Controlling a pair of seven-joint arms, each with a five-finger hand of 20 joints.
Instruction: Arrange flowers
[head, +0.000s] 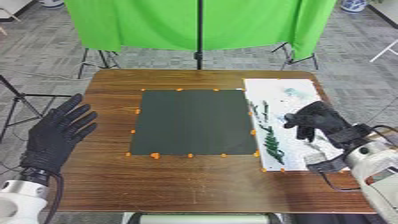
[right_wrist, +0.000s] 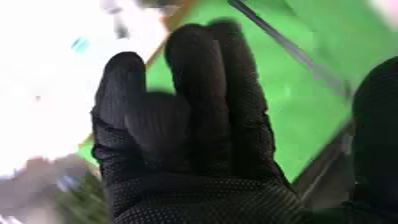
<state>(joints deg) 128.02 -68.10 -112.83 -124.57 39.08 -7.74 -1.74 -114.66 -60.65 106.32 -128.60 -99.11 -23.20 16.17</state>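
Observation:
On the white sheet (head: 280, 85) at the right of the table, a dark green leafy sprig (head: 273, 146) lies lengthwise, with thinner green stems (head: 265, 112) farther back. A pale bluish bloom (head: 293, 92) rests near the sheet's far end. My right hand (head: 322, 120) is over the sheet's right part, beside the greenery, and hides what lies under it. In the right wrist view the right hand (right_wrist: 209, 115) is open, its thumb apart from mostly straight fingers, one bent forward, holding nothing. My left hand (head: 60, 130) is open at the table's left edge, away from the flowers.
A dark square mat (head: 194, 122) fixed with orange dabs lies mid-table, left of the white sheet. Behind the brown wooden table (head: 191, 187) stand a black pole (head: 199, 35) and a green cloth (head: 142, 22). A cable hangs by the right wrist.

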